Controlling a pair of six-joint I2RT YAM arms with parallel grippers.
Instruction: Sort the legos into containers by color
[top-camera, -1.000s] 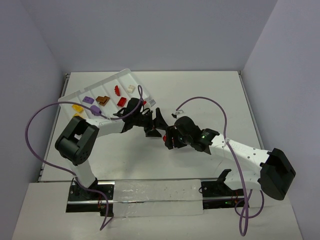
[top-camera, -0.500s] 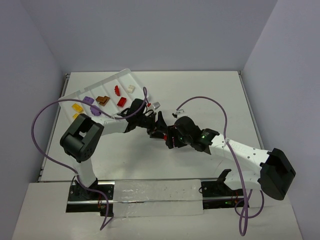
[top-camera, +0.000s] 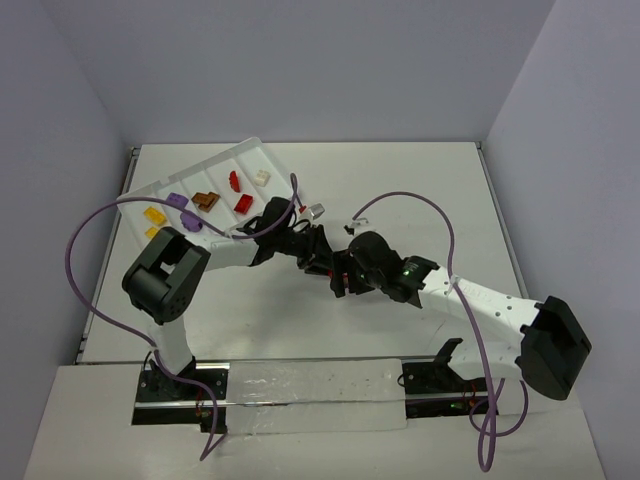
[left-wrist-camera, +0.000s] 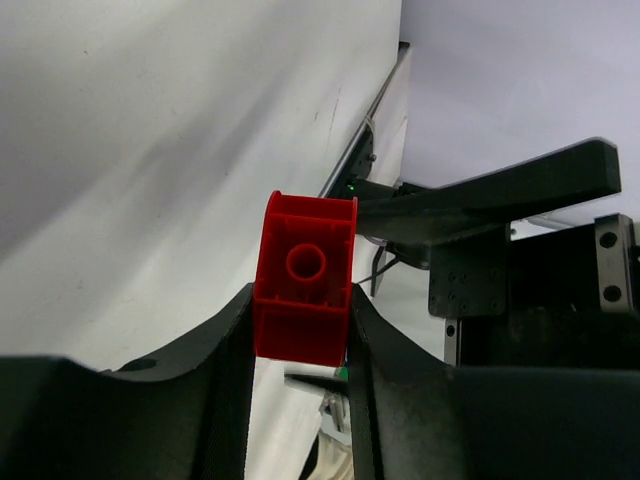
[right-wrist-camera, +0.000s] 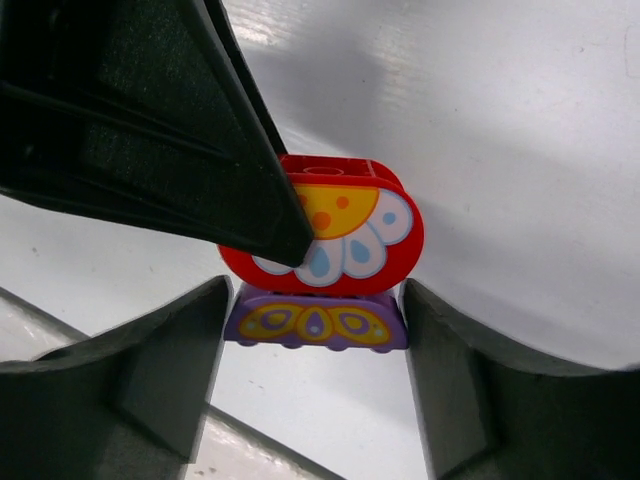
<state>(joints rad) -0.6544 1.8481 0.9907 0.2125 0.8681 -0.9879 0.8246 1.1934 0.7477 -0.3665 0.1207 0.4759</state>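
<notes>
Red brick (left-wrist-camera: 302, 290) pinched in left gripper (left-wrist-camera: 300, 328); purple brick (right-wrist-camera: 315, 323) inside right gripper (right-wrist-camera: 313, 308), hold unclear. Separating stack. Next: release right gripper and back it off, bin red in tray (top-camera: 195, 170).

Apparently red brick (right-wrist-camera: 360, 235) atop purple brick (right-wrist-camera: 315, 325)

Upper brick (right-wrist-camera: 345, 235) sits on lower brick (right-wrist-camera: 316, 323); tray (top-camera: 215, 163) lies behind-left.

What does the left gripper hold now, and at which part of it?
A red brick, pinched at its two opposite side walls between the jaws of the left gripper, with its hollow underside towards the wrist camera.
</notes>
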